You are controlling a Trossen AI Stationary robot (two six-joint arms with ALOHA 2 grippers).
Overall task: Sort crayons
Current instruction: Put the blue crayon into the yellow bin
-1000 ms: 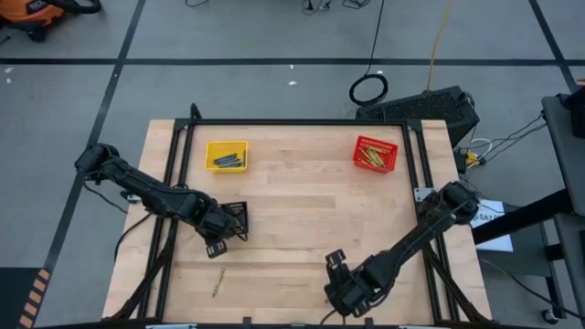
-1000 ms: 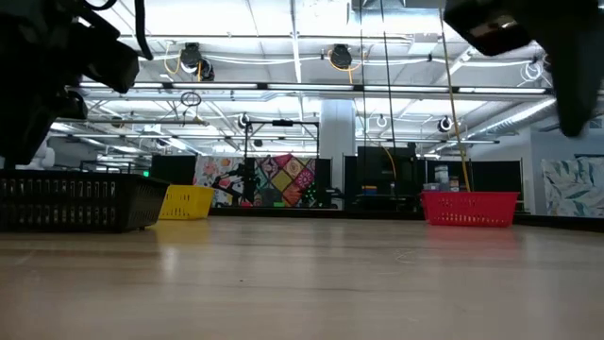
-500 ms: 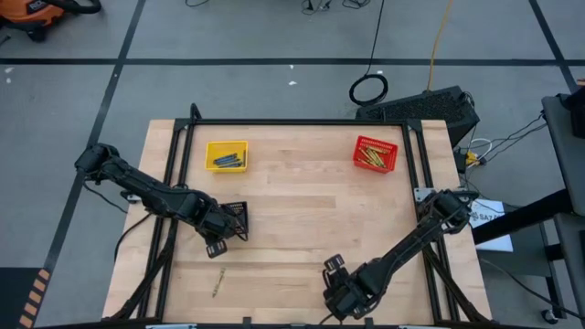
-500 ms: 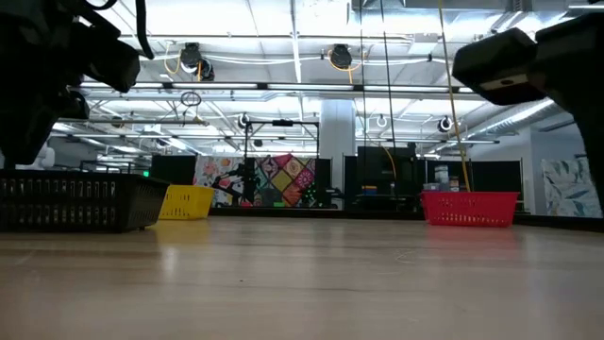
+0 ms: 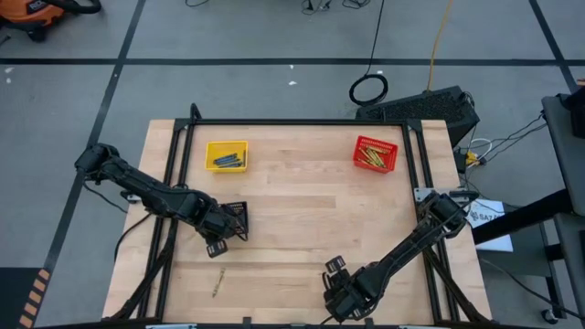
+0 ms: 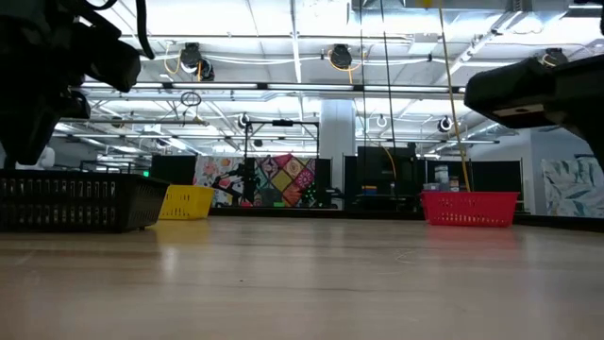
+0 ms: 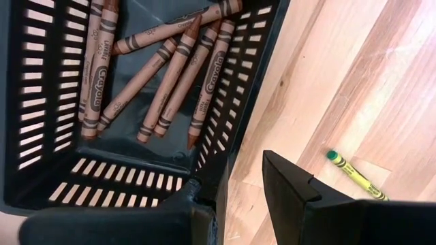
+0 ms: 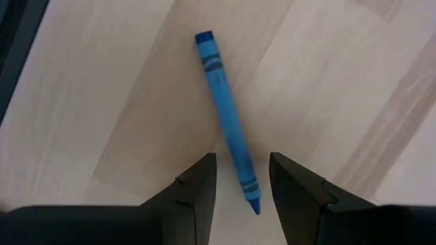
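One blue crayon [image 8: 228,122], paper-wrapped with a pointy tip, lies on the table [image 8: 102,102], partly between the right gripper [image 8: 243,178]'s slightly parted fingers, nothing gripped. Left gripper [image 7: 231,180] straddles the black basket [image 7: 235,95] wall, brown crayons [image 7: 170,68] inside.

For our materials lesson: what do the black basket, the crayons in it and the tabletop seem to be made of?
Black basket: probably moulded plastic, matt, with even slotted walls.
Brown crayons: wax in printed paper wrappers, bare tips showing.
Tabletop: pale wood, smooth, grain lines and plank joints visible.
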